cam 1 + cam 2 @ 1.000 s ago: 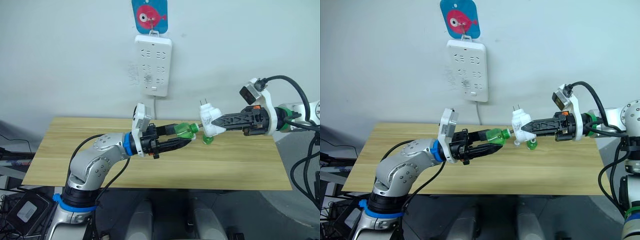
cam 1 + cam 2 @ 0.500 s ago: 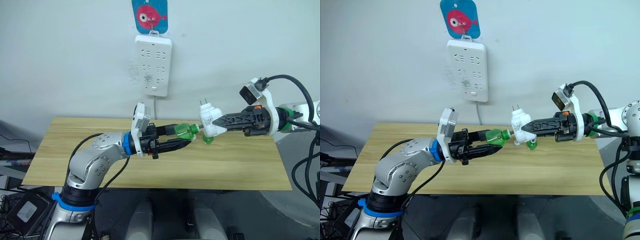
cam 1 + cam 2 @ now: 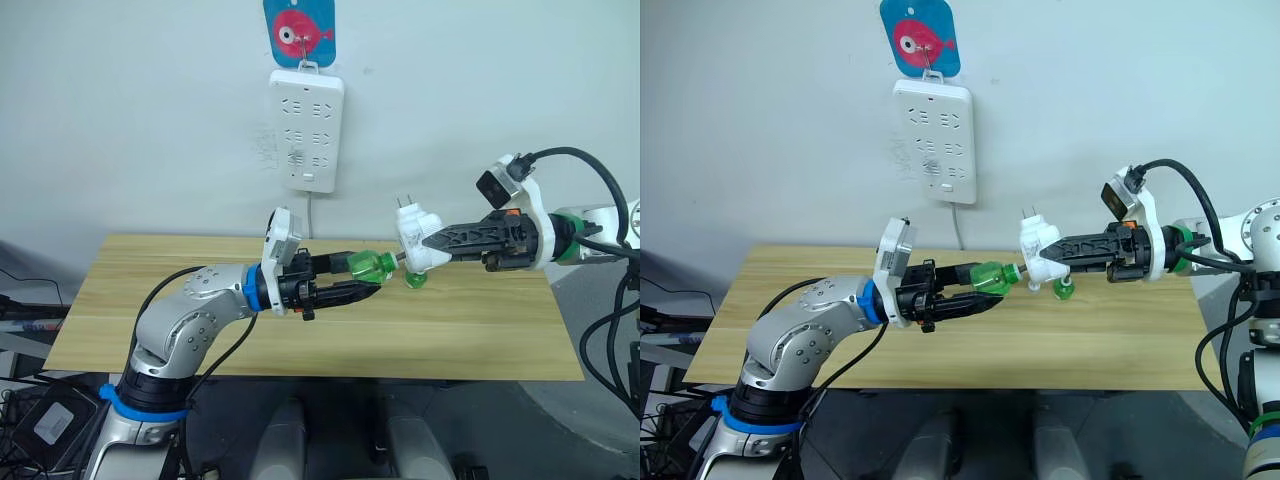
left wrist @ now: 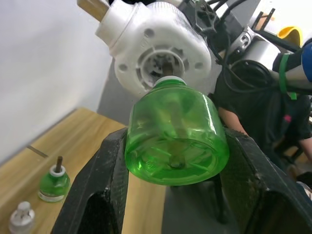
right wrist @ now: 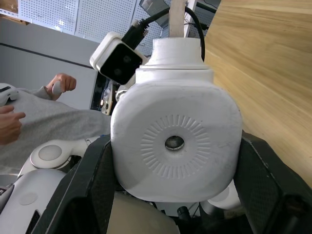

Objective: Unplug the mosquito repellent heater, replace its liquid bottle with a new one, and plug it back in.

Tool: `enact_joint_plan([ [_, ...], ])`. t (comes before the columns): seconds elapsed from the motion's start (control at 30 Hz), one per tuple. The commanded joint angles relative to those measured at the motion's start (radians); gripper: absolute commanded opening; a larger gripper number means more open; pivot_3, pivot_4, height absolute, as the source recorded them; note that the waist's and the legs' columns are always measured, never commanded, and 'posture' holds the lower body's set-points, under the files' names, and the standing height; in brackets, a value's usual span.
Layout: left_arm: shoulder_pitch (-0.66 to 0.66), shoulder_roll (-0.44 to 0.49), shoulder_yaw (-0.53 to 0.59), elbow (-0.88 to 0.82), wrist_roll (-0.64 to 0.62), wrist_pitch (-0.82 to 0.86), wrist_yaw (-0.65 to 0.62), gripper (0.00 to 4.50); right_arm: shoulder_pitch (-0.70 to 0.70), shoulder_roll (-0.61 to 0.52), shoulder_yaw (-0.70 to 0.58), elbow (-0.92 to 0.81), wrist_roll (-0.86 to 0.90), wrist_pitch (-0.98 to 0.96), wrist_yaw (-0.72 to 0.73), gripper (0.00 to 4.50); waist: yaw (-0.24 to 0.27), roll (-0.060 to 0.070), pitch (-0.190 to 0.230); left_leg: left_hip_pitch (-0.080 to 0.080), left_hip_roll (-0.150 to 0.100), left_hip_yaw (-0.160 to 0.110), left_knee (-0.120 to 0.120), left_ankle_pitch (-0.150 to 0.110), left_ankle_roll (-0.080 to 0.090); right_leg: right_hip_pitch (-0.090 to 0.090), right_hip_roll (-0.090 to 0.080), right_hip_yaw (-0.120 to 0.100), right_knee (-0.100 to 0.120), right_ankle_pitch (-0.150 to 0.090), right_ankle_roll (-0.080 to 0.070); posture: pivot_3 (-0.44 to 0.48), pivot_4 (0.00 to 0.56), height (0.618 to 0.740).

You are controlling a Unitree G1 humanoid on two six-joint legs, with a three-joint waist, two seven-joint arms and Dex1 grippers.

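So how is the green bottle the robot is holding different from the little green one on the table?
The held green bottle lies sideways in the air between the left gripper fingers, its neck at the white heater. The small green bottle stands upright on the table, touched by nothing, its wick bare. Both are clear green plastic.

Over the last second I see the left gripper point(image 3: 362, 283) with its green bottle point(image 3: 373, 265) drawn back slightly toward the robot's left; its fingertips now sit about as far from the heater point(image 3: 416, 241) as they did. The bottle lies closer to level, where earlier its neck end sat a touch higher. The right gripper point(image 3: 432, 243) has carried the heater a small way up and toward the left, so the plug prongs point(image 3: 404, 204) stand marginally higher against the wall. The bottle's neck meets the socket side of the heater, as the left wrist view shows.
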Motion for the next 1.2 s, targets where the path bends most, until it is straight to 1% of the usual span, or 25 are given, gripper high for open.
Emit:
enact_joint_plan([
  [0.03, -0.014, -0.005, -0.016, -0.033, -0.009, -0.001, -0.013, 2.26, -0.026, -0.009, -0.019, -0.023, 0.066, 0.008, 0.003, 2.97, 0.0, 0.0, 0.0, 0.0, 0.0, 0.0, 0.0, 0.0, 0.0, 0.0, 0.0, 0.0, 0.0, 0.0, 0.0, -0.028, 0.216, 0.74],
  [0.13, -0.032, -0.023, -0.01, -0.023, -0.01, -0.005, 0.003, 2.26, -0.008, -0.011, -0.009, -0.058, 0.077, 0.008, 0.0, 2.97, 0.0, 0.0, 0.0, 0.0, 0.0, 0.0, 0.0, 0.0, 0.0, 0.0, 0.0, 0.0, 0.0, 0.0, 0.0, -0.022, 0.212, 0.74],
  [0.3, -0.05, -0.023, 0.004, -0.025, -0.019, 0.002, 0.006, 2.26, 0.022, -0.005, -0.021, -0.112, 0.046, 0.008, -0.015, 2.97, 0.001, 0.0, 0.0, 0.0, 0.0, 0.0, 0.0, 0.0, 0.0, 0.0, 0.0, 0.0, 0.0, 0.0, 0.0, -0.018, 0.21, 0.74],
  [0.5, -0.076, -0.02, 0.039, -0.047, -0.062, 0.041, 0.025, 2.26, 0.044, -0.008, -0.037, -0.118, 0.049, 0.008, -0.031, 2.97, 0.001, 0.0, 0.0, 0.0, 0.0, 0.0, 0.0, 0.0, 0.0, 0.0, 0.0, 0.0, 0.0, 0.0, 0.0, -0.018, 0.211, 0.74],
  [0.73, -0.091, -0.012, 0.044, -0.047, -0.066, 0.053, 0.012, 2.26, 0.025, 0.011, -0.045, -0.097, 0.036, 0.008, -0.043, 2.97, 0.001, 0.0, 0.0, 0.0, 0.0, 0.0, 0.0, 0.0, 0.0, 0.0, 0.0, 0.0, 0.0, 0.0, 0.0, -0.02, 0.218, 0.74],
  [0.97, -0.089, -0.003, 0.052, -0.055, -0.075, 0.062, 0.008, 2.26, 0.027, 0.0, -0.052, -0.072, 0.008, 0.008, -0.032, 2.97, 0.001, 0.0, 0.0, 0.0, 0.0, 0.0, 0.0, 0.0, 0.0, 0.0, 0.0, 0.0, 0.0, 0.0, 0.0, -0.023, 0.223, 0.74],
  [1.1, -0.085, 0.008, 0.059, -0.053, -0.076, 0.062, 0.005, 2.26, 0.011, -0.012, -0.043, -0.06, 0.022, 0.008, -0.015, 2.97, 0.001, 0.0, 0.0, 0.0, 0.0, 0.0, 0.0, 0.0, 0.0, 0.0, 0.0, 0.0, 0.0, 0.0, 0.0, -0.025, 0.226, 0.74],
  [1.2, -0.089, 0.01, 0.06, -0.048, -0.077, 0.063, 0.005, 2.26, 0.005, 0.0, -0.044, -0.057, 0.003, 0.008, -0.018, 2.97, 0.001, 0.0, 0.0, 0.0, 0.0, 0.0, 0.0, 0.0, 0.0, 0.0, 0.0, 0.0, 0.0, 0.0, 0.0, -0.024, 0.228, 0.74],
])
